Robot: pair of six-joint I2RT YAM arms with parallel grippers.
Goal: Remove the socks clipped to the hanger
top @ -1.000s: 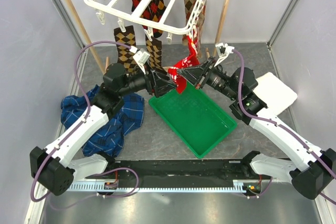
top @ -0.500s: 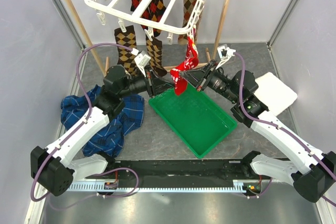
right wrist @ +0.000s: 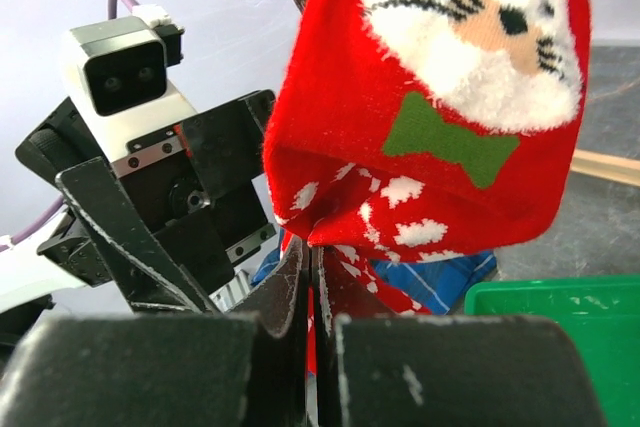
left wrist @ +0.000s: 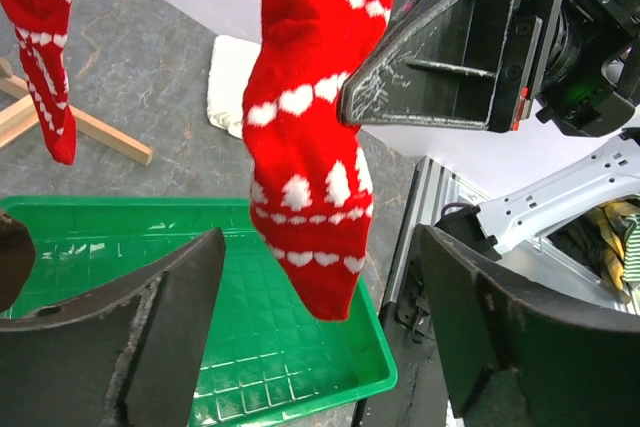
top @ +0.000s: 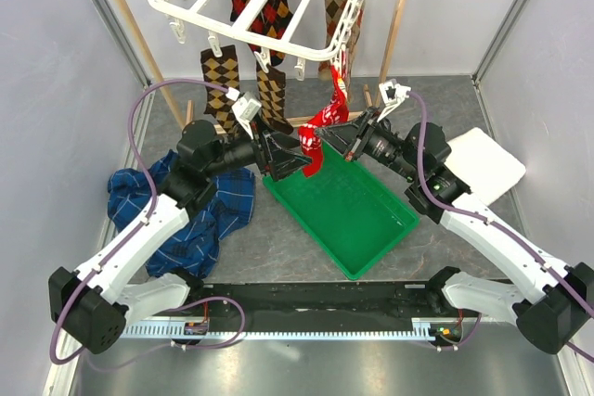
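Note:
The white hanger [top: 260,8] hangs at the back with brown argyle socks [top: 221,81] and a black-red-yellow one [top: 265,5] clipped to it. A red sock with white pattern [top: 332,110] runs from a clip on the hanger's right side down to my right gripper [top: 324,136], which is shut on its middle fold [right wrist: 312,272]. Its toe [left wrist: 312,177] dangles over the tray, a little beyond the tips of my left gripper [left wrist: 320,332] and in line with the gap between them. That gripper is open, touches nothing and faces the right gripper's fingers [left wrist: 440,67].
A green tray [top: 357,215] lies under both grippers. A blue plaid cloth [top: 200,215] is heaped on the left, a white folded cloth [top: 490,164] lies on the right. The wooden rack's posts [top: 139,39] stand behind the hanger.
My left gripper closed near the sock's toe half a second ago and has opened again. The right gripper, still holding the red sock, has shifted slightly down.

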